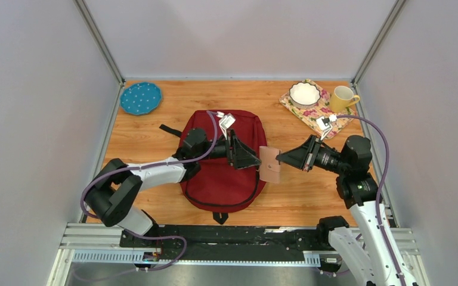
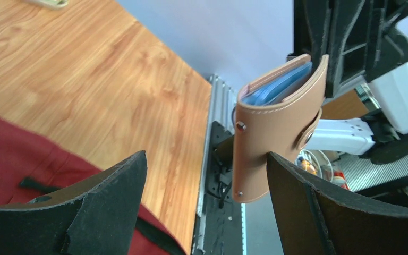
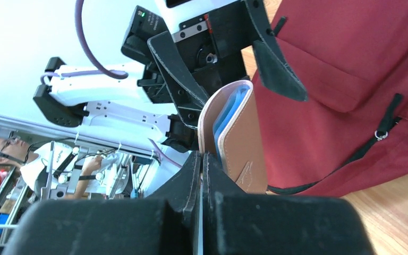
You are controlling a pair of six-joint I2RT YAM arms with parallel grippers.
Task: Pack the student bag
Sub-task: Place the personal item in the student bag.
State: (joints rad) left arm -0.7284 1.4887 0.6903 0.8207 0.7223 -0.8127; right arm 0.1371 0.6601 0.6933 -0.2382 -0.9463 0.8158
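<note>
The right gripper (image 1: 281, 158) is pinched tight on one edge of a tan leather wallet (image 1: 269, 165), holding it upright in the air by the right edge of the student bag (image 1: 220, 179). The left gripper (image 1: 255, 159) faces it with jaws spread wide and the wallet lined up between its fingers; whether they touch it cannot be told. The dark red bag lies flat mid-table (image 1: 155, 137), under the left arm. A blue plate (image 1: 141, 98) sits at the far left corner. At the far right corner are a floral mat (image 1: 310, 114), a white bowl (image 1: 305, 93) and a yellow mug (image 1: 343, 98).
</note>
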